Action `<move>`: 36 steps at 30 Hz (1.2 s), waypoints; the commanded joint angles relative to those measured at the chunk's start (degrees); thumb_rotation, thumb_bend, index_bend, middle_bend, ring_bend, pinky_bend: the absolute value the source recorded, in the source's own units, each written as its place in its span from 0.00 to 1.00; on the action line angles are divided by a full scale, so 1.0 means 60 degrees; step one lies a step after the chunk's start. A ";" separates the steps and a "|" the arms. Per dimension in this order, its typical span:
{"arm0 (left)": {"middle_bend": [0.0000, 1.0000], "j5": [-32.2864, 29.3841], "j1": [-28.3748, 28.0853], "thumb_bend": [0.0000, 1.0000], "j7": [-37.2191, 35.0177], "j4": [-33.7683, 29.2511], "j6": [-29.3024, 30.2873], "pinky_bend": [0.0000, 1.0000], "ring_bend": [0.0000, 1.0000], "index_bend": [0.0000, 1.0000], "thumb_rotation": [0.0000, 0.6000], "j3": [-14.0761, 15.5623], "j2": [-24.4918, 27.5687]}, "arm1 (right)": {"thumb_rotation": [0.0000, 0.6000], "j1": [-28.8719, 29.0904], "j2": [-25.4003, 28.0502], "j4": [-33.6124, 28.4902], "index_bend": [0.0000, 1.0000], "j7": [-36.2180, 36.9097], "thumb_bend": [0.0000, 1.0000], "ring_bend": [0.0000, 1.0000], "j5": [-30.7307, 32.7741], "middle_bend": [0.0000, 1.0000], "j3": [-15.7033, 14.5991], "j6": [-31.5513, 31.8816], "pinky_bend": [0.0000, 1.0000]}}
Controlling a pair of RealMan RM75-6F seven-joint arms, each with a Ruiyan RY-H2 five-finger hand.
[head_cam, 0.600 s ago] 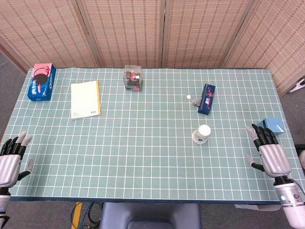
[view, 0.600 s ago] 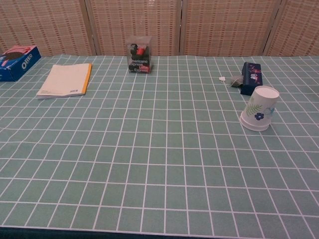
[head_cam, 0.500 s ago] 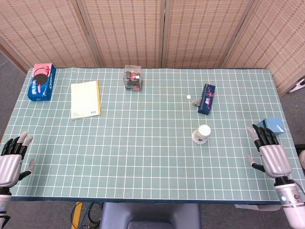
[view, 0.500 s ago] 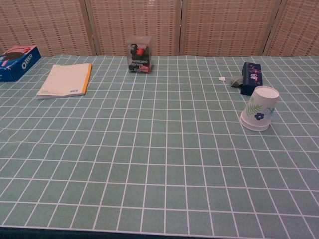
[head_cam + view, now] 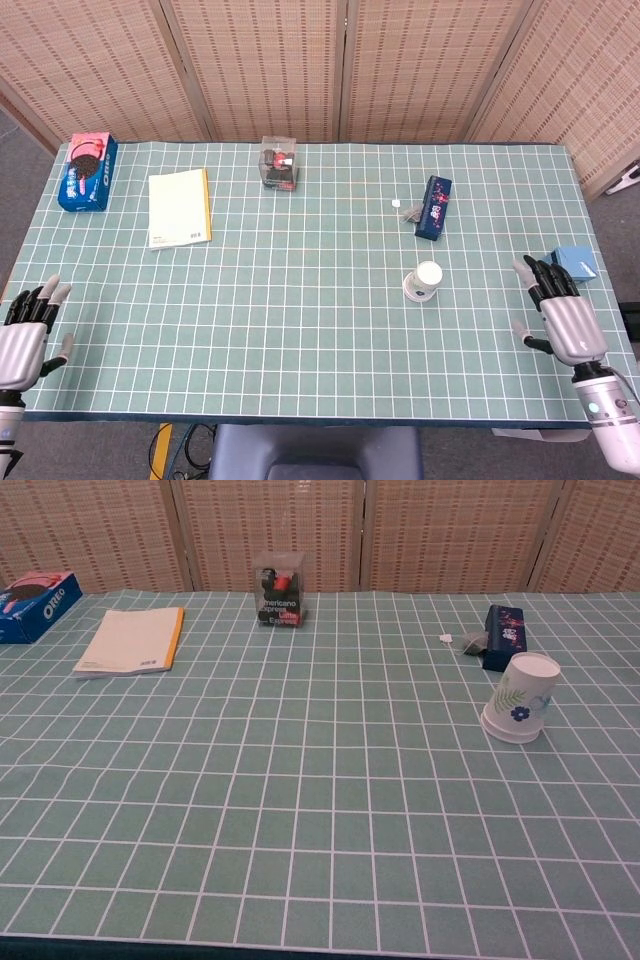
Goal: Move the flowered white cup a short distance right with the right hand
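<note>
The flowered white cup (image 5: 424,281) (image 5: 520,699) stands upside down, rim on the green gridded table cloth (image 5: 300,300), right of centre. My right hand (image 5: 560,312) hovers at the table's right edge, well to the right of the cup, its fingers apart and holding nothing. At the front left corner my left hand (image 5: 24,335) also holds nothing, fingers spread. Neither hand shows in the chest view.
A dark blue flowered box (image 5: 433,208) and a small tea bag (image 5: 408,212) lie just behind the cup. A light blue box (image 5: 574,264) sits by my right hand. Farther off are a clear coffee box (image 5: 279,162), a yellow-edged notebook (image 5: 179,207) and an Oreo box (image 5: 86,171).
My right hand has crept slightly forward and left along the table's right edge. The left hand shifted a little down. The cup has not moved.
</note>
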 commanded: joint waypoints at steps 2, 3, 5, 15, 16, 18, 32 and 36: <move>0.00 -0.0090 -0.0018 0.49 -0.0033 0.0018 -0.0054 0.00 0.00 0.00 1.00 -0.0038 0.0009 | 1.00 0.0757 0.0575 -0.0422 0.00 0.0746 0.27 0.00 0.0115 0.00 0.0224 -0.1154 0.00; 0.00 -0.0100 -0.0027 0.50 -0.0042 0.0025 -0.0065 0.00 0.00 0.00 1.00 -0.0047 0.0009 | 1.00 0.0937 0.0691 -0.0480 0.00 0.0931 0.26 0.00 0.0169 0.00 0.0279 -0.1451 0.00; 0.00 -0.0105 -0.0040 0.50 -0.0077 0.0039 -0.0084 0.00 0.00 0.00 1.00 -0.0051 0.0010 | 1.00 0.1361 0.0967 -0.0647 0.00 0.1406 0.25 0.00 0.0341 0.00 0.0416 -0.2174 0.00; 0.00 -0.0168 -0.0032 0.50 -0.0289 0.0097 -0.0115 0.00 0.00 0.00 1.00 -0.0067 0.0064 | 1.00 0.3000 0.1736 -0.1410 0.01 0.1454 0.25 0.00 0.1584 0.00 0.0931 -0.4803 0.00; 0.00 -0.0170 -0.0034 0.50 -0.0306 0.0099 -0.0123 0.00 0.00 0.00 1.00 -0.0066 0.0069 | 1.00 0.3157 0.1762 -0.1462 0.01 0.1334 0.25 0.00 0.1795 0.00 0.0977 -0.5025 0.00; 0.00 -0.0177 -0.0032 0.50 -0.0315 0.0102 -0.0122 0.00 0.00 0.00 1.00 -0.0068 0.0076 | 1.00 0.3361 0.1806 -0.1550 0.03 0.1087 0.25 0.00 0.2087 0.00 0.1003 -0.5308 0.00; 0.00 -0.0164 -0.0018 0.50 -0.0420 0.0125 -0.0086 0.00 0.00 0.00 1.00 -0.0064 0.0094 | 1.00 0.4469 0.1938 -0.1975 0.09 -0.0970 0.26 0.00 0.4407 0.00 0.0662 -0.6353 0.00; 0.00 -0.0177 -0.0009 0.50 -0.0446 0.0126 -0.0071 0.00 0.00 0.00 1.00 -0.0072 0.0106 | 1.00 0.4728 0.1773 -0.1860 0.09 -0.1316 0.26 0.00 0.4842 0.00 0.0479 -0.6495 0.00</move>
